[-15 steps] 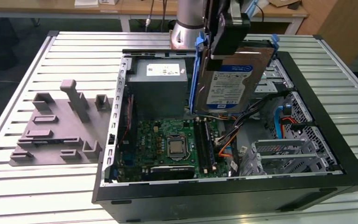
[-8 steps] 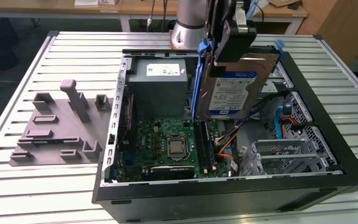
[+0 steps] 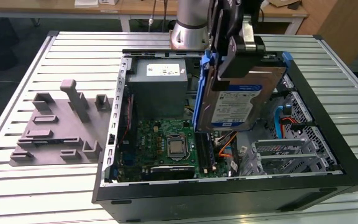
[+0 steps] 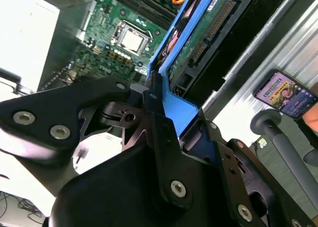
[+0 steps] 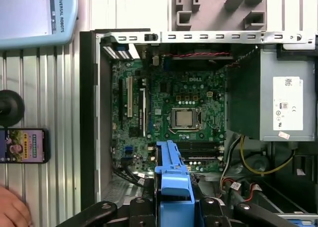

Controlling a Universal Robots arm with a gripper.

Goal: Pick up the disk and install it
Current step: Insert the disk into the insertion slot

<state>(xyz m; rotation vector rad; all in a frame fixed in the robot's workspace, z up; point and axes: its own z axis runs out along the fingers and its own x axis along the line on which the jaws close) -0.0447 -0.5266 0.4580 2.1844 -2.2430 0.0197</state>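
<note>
Blue-framed disk (image 3: 238, 100) pinched at its top edge by gripper (image 3: 236, 49), hanging long axis vertical above case (image 3: 229, 186), right of motherboard (image 3: 166, 144).

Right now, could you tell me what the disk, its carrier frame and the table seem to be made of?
The disk: likely bare metal, dull silver shell under a paper-like label. The carrier frame: apparently moulded plastic, uniform glossy blue. The table: probably aluminium, pale grey slatted profiles with a soft sheen.

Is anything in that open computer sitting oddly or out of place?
Yes: the disk in its blue frame is not seated. The hand holds it by its upper end, tilted above the open computer case, over the green motherboard. Nothing looks spilled or broken.
</note>
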